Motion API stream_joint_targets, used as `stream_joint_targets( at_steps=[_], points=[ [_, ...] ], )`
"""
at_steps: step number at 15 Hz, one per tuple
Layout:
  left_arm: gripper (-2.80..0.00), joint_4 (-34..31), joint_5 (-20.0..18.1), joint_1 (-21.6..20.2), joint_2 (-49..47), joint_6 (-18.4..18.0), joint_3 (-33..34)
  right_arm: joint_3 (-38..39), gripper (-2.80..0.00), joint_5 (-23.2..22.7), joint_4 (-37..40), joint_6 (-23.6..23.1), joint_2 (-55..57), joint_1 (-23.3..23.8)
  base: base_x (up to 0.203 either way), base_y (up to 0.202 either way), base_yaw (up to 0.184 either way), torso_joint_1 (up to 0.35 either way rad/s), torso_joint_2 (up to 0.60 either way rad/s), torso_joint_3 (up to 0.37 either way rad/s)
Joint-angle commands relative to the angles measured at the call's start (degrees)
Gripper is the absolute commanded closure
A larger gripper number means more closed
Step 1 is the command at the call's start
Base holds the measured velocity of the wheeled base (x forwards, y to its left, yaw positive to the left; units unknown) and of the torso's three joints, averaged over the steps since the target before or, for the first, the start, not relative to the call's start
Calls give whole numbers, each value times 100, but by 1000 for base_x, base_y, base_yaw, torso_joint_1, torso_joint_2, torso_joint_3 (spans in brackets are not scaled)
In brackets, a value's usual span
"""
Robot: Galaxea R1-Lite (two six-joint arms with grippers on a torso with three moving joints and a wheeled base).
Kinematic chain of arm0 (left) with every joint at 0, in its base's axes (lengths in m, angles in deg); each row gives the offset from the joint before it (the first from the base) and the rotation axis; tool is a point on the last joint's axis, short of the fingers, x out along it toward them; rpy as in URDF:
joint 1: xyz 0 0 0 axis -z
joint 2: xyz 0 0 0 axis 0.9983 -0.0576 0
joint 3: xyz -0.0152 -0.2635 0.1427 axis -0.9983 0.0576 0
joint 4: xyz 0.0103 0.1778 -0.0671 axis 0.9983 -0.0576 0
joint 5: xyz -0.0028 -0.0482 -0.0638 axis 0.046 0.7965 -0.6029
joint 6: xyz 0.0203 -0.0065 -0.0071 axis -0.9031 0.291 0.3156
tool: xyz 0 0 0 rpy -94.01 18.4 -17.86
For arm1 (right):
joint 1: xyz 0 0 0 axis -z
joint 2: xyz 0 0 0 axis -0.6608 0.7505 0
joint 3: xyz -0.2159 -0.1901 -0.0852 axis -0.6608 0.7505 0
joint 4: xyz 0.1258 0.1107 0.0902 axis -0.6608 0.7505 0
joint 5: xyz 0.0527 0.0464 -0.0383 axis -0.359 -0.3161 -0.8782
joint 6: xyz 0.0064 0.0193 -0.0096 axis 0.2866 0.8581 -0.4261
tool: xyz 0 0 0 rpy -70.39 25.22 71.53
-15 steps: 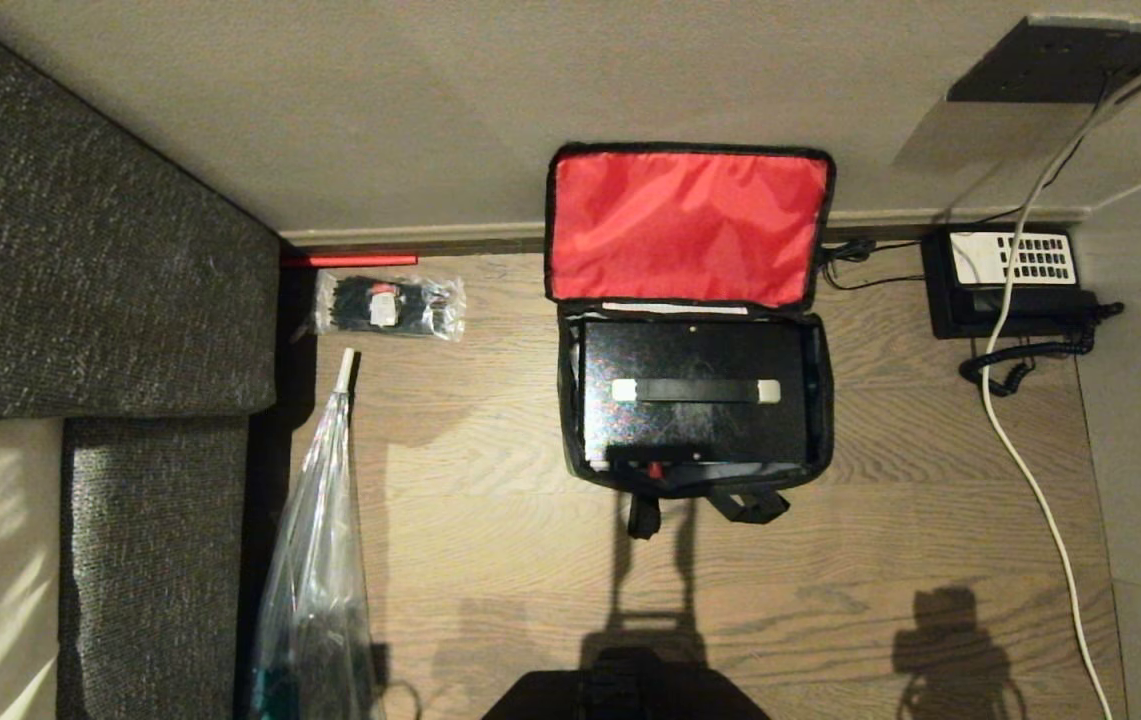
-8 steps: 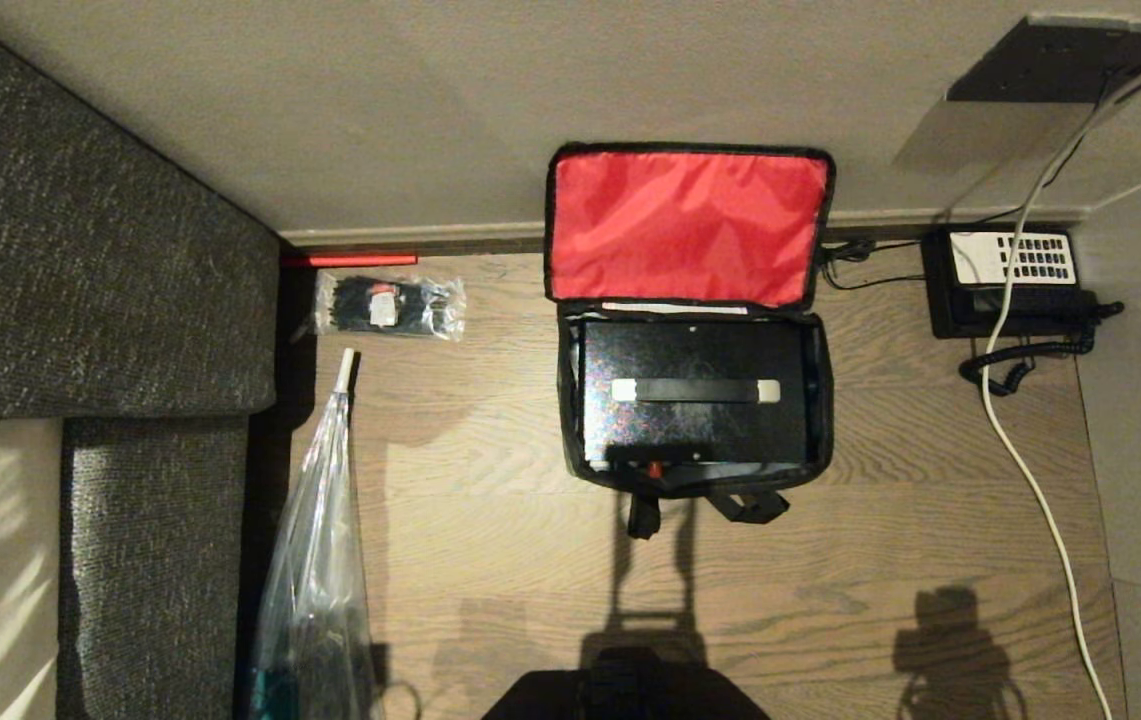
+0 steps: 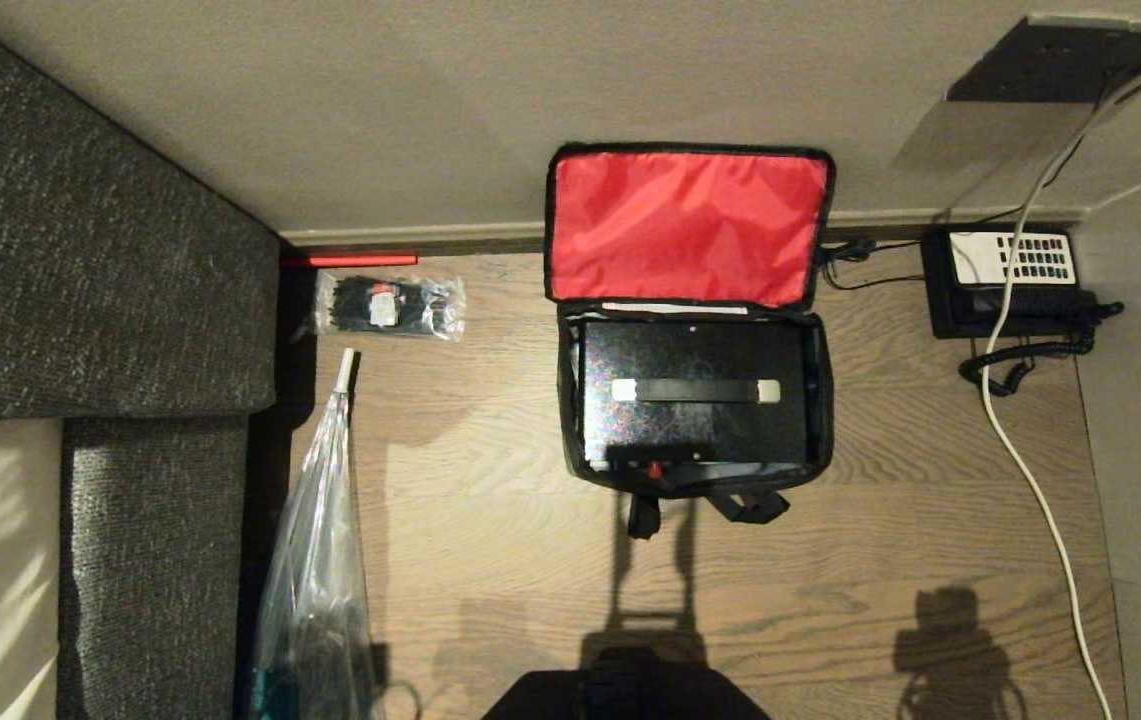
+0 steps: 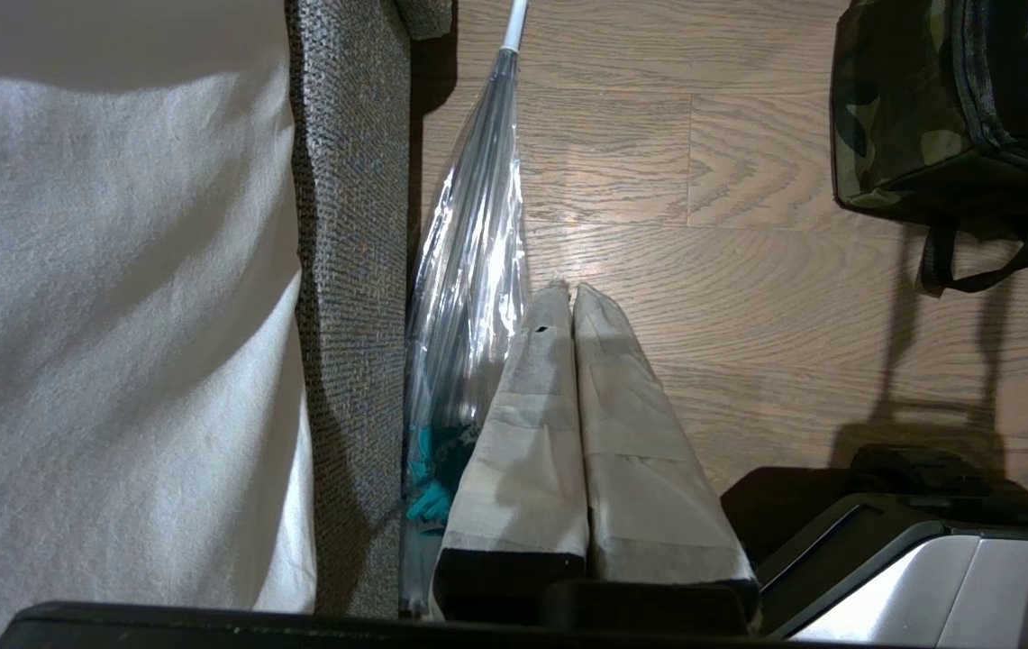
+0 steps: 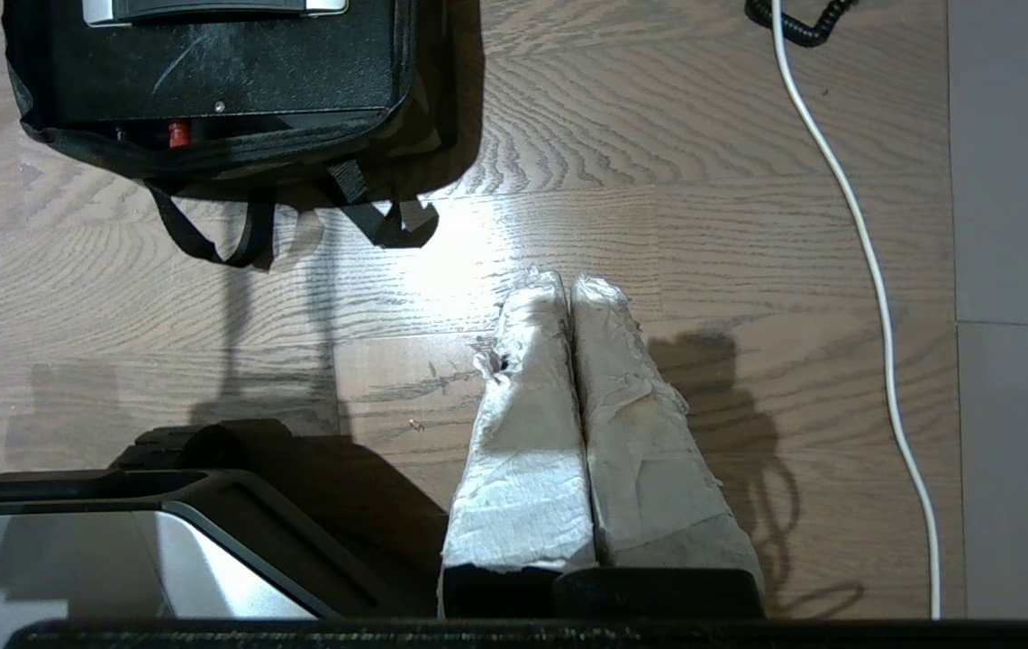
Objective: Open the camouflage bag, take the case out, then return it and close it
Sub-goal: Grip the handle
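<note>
The camouflage bag (image 3: 822, 400) stands open on the wooden floor against the wall, its red-lined lid (image 3: 688, 225) leaning back. The black case (image 3: 695, 350) sits inside it, handle with pale ends (image 3: 695, 390) on top and a small red button (image 3: 653, 468) at the near side. In the left wrist view the bag's camouflage side (image 4: 874, 126) shows; in the right wrist view the case (image 5: 216, 63) and bag straps (image 5: 243, 243) show. My left gripper (image 4: 570, 290) and right gripper (image 5: 569, 281) hang shut and empty above the floor, short of the bag. Neither arm appears in the head view.
A grey sofa (image 3: 80, 280) fills the left. A clear folded umbrella lies beside it, and a small clear packet of black items (image 3: 390, 305) lies near the wall. A black telephone (image 3: 1015, 285) with coiled cord sits right, with a white cable (image 3: 1030, 480) across the floor.
</note>
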Motion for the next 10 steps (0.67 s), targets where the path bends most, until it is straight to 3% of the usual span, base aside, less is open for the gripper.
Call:
stream_joint_targets(
  at_steps=[1, 10],
  points=[
    [0, -2, 5, -1, 2, 2, 1, 26, 0, -1, -2, 1, -164, -2, 0, 0, 0, 0, 0, 0],
    [0, -2, 5, -1, 2, 11, 1, 26, 0, -1, -2, 3, -164, -2, 0, 0, 0, 0, 0, 0]
  ],
)
